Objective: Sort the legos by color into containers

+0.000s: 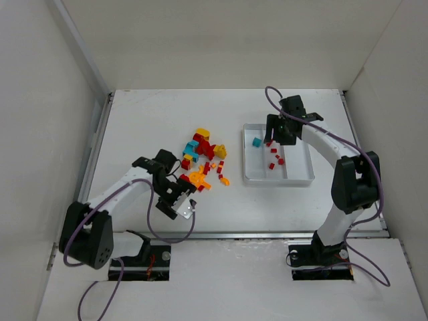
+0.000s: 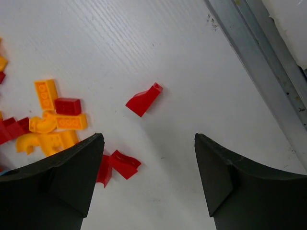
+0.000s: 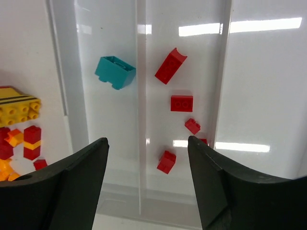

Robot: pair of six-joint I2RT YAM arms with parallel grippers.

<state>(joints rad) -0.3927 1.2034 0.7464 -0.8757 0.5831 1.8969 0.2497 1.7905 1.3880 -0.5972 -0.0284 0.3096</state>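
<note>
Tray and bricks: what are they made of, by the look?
Tray: probably white plastic with a glossy finish, since its floor shows sharp bright reflections. Bricks: hard moulded plastic, smooth with a slight sheen. The signs are crisp studs and edges and an even, saturated colour.

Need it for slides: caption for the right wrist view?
Open right end effector over the white tray: one teal brick in one compartment, red bricks in the next.
</note>
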